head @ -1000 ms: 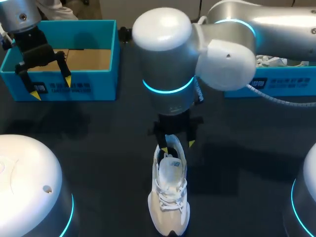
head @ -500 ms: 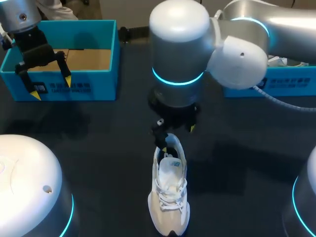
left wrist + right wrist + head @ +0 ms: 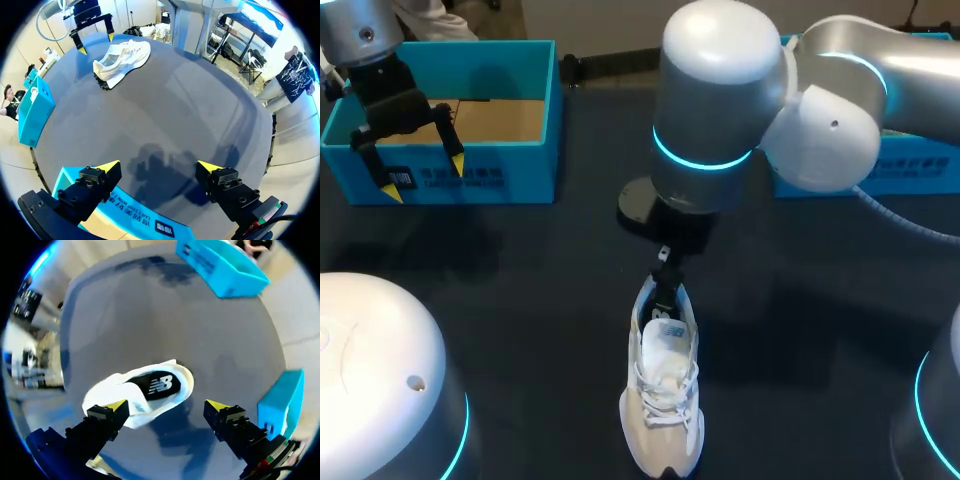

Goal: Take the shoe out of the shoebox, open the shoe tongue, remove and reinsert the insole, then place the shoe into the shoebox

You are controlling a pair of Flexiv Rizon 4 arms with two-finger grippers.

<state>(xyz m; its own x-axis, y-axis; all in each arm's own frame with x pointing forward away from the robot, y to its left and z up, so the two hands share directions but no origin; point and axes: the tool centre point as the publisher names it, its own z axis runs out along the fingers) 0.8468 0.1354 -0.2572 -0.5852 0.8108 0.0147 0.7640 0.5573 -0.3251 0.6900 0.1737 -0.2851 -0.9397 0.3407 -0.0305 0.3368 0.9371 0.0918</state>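
Note:
A white sneaker (image 3: 665, 395) stands on its sole on the dark table, toe toward the near edge. My right arm (image 3: 720, 120) hangs over its heel. In the right wrist view my right gripper (image 3: 167, 406) is open above the sneaker (image 3: 120, 392), nothing between its fingers. The dark insole (image 3: 159, 385) shows inside the shoe's mouth. My left gripper (image 3: 422, 178) is open over the front wall of the blue shoebox (image 3: 525, 180) at the far left. From the left wrist the sneaker (image 3: 122, 59) lies far ahead with my right gripper (image 3: 95, 42) at its heel.
A second blue box (image 3: 910, 172) sits at the far right, behind my right arm. Both blue boxes (image 3: 220, 265) (image 3: 282, 395) show in the right wrist view. Dark table (image 3: 520, 300) spreads around the shoe.
My right gripper has opened wider and turned above the sneaker's heel. The sneaker stays where it was. The left arm has not moved.

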